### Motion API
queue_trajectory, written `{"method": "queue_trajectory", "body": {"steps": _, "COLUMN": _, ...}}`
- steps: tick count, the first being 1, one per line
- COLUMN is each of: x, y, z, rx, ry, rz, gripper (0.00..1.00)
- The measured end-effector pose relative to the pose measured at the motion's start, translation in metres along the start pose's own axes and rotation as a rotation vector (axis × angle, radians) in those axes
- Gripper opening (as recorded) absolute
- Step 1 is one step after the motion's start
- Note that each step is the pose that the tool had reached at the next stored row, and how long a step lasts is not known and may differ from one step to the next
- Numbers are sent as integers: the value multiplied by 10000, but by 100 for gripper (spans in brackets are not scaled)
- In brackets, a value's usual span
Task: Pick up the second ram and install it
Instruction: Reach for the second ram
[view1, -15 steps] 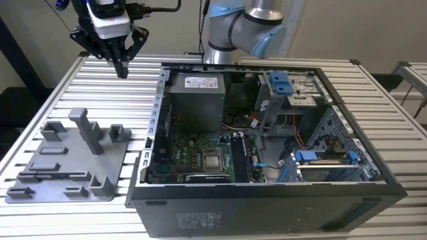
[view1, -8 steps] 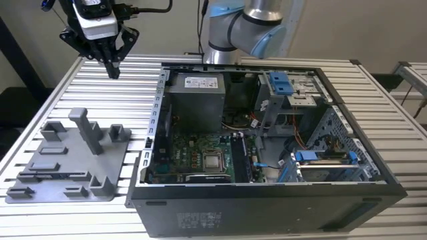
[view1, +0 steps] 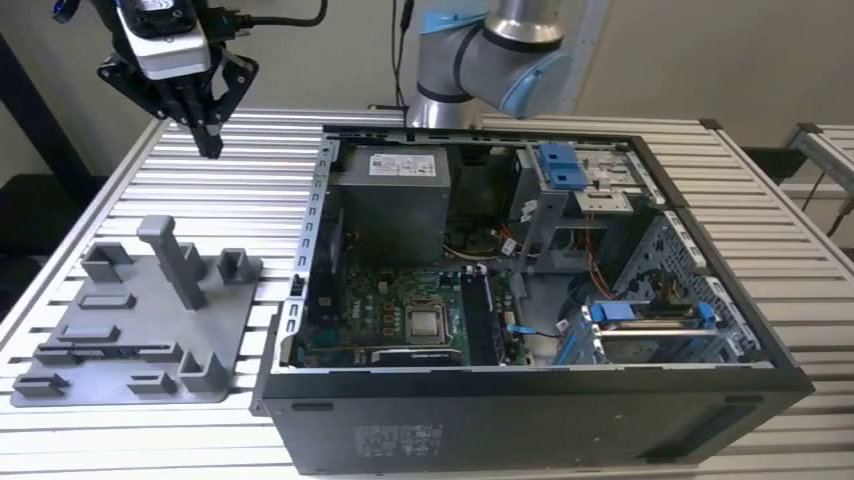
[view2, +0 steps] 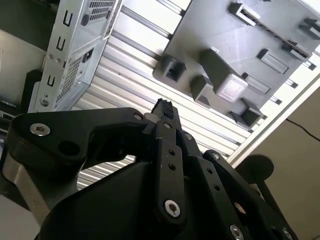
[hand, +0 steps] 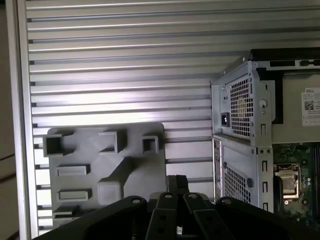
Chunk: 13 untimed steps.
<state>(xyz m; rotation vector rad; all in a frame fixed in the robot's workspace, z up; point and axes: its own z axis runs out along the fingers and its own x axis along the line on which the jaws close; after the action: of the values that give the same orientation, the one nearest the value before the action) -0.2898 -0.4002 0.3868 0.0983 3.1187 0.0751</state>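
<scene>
Item: gripper (view1: 210, 143). Clenched on nothing, fingers pressed together. It hangs high over the table (view1: 267, 170) at the exterior view's far left, beyond the grey fixture (view1: 200, 345).

Item: second ram (view1: 486, 315). Probably the thin dark strip held between two holders on the grey fixture, outside the case (view1: 534, 400). It is well apart from the gripper, to the left and nearer.

Risk: a half-seated stick could tilt or lift out of its slot. Any descent into the case could clip the case wall.
</scene>
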Motion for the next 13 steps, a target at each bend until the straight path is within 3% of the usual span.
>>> {"method": "queue_trajectory", "body": {"steps": 5, "x": 98, "y": -7, "z": 5, "rx": 0, "ry": 2, "rz": -1, "gripper": 11}}
{"method": "queue_trajectory", "body": {"steps": 13, "x": 320, "y": -22, "z": 36, "rx": 0, "ry": 3, "rz": -9, "gripper": 11}}
